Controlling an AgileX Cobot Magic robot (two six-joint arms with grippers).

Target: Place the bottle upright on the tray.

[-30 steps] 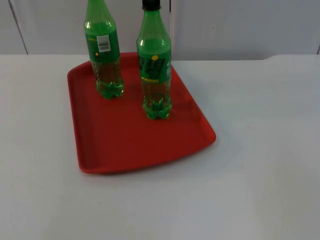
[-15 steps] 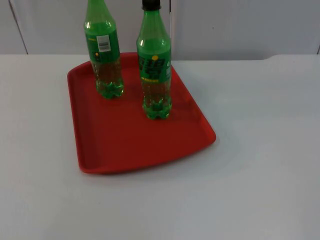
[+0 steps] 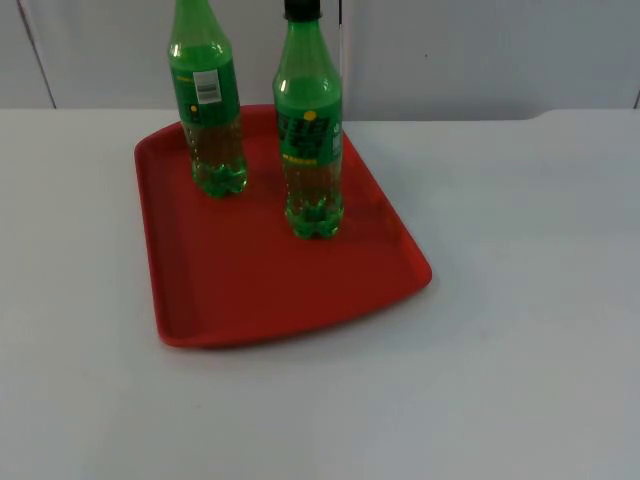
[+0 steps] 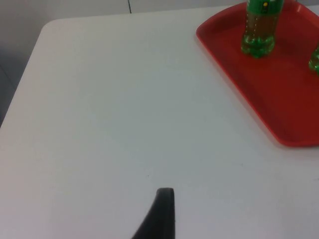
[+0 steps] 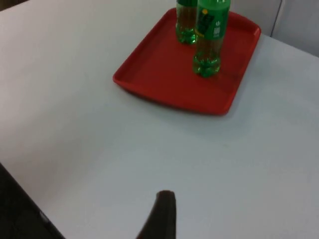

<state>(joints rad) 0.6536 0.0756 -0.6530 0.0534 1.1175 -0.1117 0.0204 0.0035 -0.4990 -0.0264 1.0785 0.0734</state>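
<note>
From my left gripper (image 4: 160, 211) I see one black fingertip over bare white table top (image 4: 109, 114); I cannot tell how far that claw is open, and nothing shows in its hold. Ahead of it and off to one side, well apart, lies the red plastic tray (image 4: 279, 107) with a raised rim, and on it the green plastic bottle with the white barcode label (image 4: 259, 27) stands upright.

My right gripper (image 5: 162, 214) likewise hangs over bare table with one black fingertip in sight; I cannot tell its opening either, and it holds nothing that I can see. Well ahead of this claw the tray (image 5: 164, 69) sits flat, and the green plastic bottle with the black cap (image 5: 210, 35) stands upright on it, nearer this claw than the labelled bottle (image 5: 186, 20) just beyond it.

In the top view both bottles (image 3: 208, 100) (image 3: 310, 130) stand upright on the tray (image 3: 250, 280), near each other but apart, before the grey partition wall (image 3: 480, 50)
</note>
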